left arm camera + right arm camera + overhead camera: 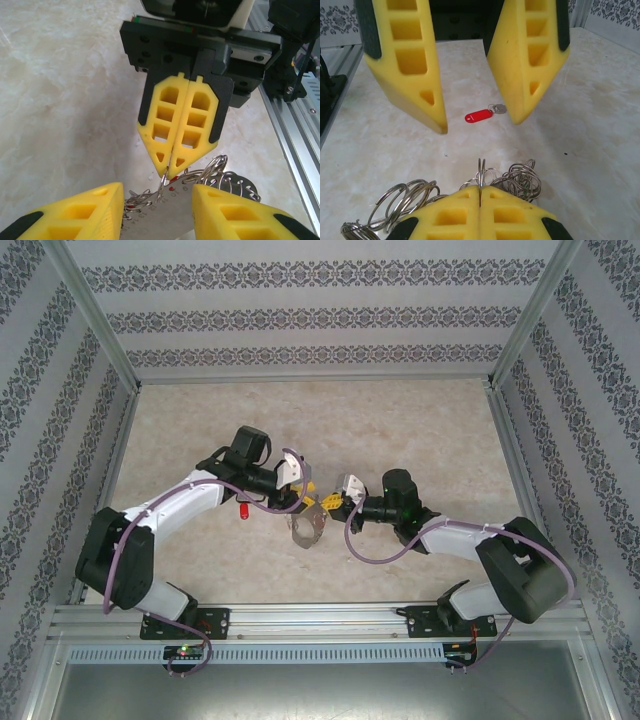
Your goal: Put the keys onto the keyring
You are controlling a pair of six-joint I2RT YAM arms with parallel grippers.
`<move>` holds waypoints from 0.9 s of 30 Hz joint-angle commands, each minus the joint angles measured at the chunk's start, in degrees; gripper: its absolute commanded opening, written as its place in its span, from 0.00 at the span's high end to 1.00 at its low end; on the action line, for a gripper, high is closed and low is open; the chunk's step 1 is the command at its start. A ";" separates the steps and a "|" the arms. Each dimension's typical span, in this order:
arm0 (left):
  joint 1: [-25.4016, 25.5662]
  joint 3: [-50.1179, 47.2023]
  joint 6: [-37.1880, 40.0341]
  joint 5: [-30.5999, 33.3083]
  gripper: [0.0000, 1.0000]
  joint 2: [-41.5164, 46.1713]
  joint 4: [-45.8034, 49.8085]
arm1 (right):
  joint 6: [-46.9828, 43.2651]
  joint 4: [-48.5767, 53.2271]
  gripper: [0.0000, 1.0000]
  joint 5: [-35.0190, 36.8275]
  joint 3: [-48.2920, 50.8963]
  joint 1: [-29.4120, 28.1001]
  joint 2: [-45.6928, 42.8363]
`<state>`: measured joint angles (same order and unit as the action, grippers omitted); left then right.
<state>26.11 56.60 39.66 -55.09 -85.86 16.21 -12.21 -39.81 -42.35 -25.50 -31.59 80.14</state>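
The keyring (308,527) hangs in the air as a heap of silver rings (520,180) with a numbered metal plate (165,210). My right gripper (480,192) is shut on one thin upright ring of it; the left wrist view shows the same pinch (167,172). Just above the heap my left gripper (157,212) is partly open, its fingers (420,90) closing with nothing held between them. The solid red key (479,116) lies flat on the table beyond both grippers, left of the heap (243,511). The key with the white label window is out of view.
Both arms meet at mid-table, with the grippers (305,492) (332,503) almost touching. An aluminium rail (292,135) runs along the near edge. Patterned walls (300,315) close in the marble tabletop (420,430).
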 commanded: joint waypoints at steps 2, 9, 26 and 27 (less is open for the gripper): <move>1.00 1.04 2.93 -1.74 0.59 -1.34 3.54 | 1.06 -4.23 1.00 -2.82 -1.96 0.53 0.37; 1.79 1.14 3.25 -0.64 0.61 -2.17 3.48 | 1.35 -4.47 1.00 -3.00 -2.32 0.50 0.37; 2.15 1.04 3.86 2.08 0.82 -1.57 2.78 | 0.46 -3.15 1.00 -3.33 -2.63 0.48 0.19; 2.12 1.09 3.78 2.38 0.84 -1.45 2.77 | 0.22 -3.08 1.00 -3.36 -2.73 0.48 0.12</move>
<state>27.70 56.62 41.85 -52.69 -88.44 17.69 -11.81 -40.56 -43.38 -26.41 -31.59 80.31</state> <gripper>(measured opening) 0.171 0.059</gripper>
